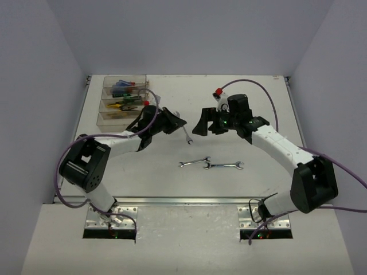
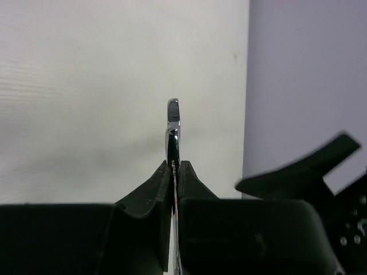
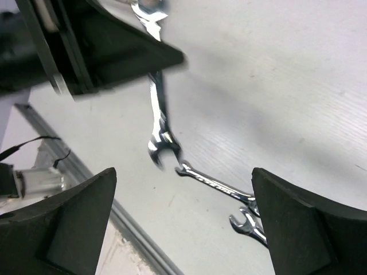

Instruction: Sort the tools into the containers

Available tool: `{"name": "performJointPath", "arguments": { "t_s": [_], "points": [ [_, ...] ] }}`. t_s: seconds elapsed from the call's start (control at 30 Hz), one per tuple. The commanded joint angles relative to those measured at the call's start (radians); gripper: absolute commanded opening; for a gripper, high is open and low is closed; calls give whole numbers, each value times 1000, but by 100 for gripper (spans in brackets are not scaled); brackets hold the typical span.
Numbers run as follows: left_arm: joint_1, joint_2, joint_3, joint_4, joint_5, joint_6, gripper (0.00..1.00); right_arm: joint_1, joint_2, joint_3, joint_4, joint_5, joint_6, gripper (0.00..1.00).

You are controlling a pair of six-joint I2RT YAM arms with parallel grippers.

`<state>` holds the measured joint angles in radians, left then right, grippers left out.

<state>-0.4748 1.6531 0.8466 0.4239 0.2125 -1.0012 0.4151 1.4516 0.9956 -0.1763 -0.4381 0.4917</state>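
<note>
The left gripper (image 2: 173, 167) is pinched tight on a silver open-end wrench (image 2: 173, 123), held edge-on with its far jaw end sticking out past the fingertips. From above, this wrench slants down toward the table (image 1: 114, 172); its lower end may be touching, but that is hard to tell. The right gripper (image 1: 205, 123) is close by, spread wide and holding nothing. Two more wrenches (image 1: 194, 162) lie almost end to end on the table nearer the arm bases. The clear bins (image 1: 101, 119) stand at the far left, with coloured tools inside.
</note>
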Motion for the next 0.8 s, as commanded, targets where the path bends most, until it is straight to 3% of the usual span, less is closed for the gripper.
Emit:
{"name": "performJointPath", "arguments": {
  "t_s": [0.0, 0.13, 0.27, 0.47, 0.63, 0.77],
  "points": [
    [282, -176, -27, -177, -183, -113, 0, 1, -147, -64, -39, 204, -38, 99],
    [450, -243, -31, -327, -358, -210, 0, -2, -243, -151, -42, 275, -32, 99],
    [593, -217, -5, -349, -402, -250, 0, -1, -273, -175, -81, 293, -40, 99],
    [638, -75, 113, -400, -381, -255, 0, -3, -296, -185, -109, 312, -67, 99],
    [641, -62, 44, -327, -380, -300, 0, -2, -308, -184, -126, 293, -99, 99],
    [642, -52, 43, -324, -368, -308, 15, -1, -324, -195, -140, 299, -124, 99]
  ]
}}
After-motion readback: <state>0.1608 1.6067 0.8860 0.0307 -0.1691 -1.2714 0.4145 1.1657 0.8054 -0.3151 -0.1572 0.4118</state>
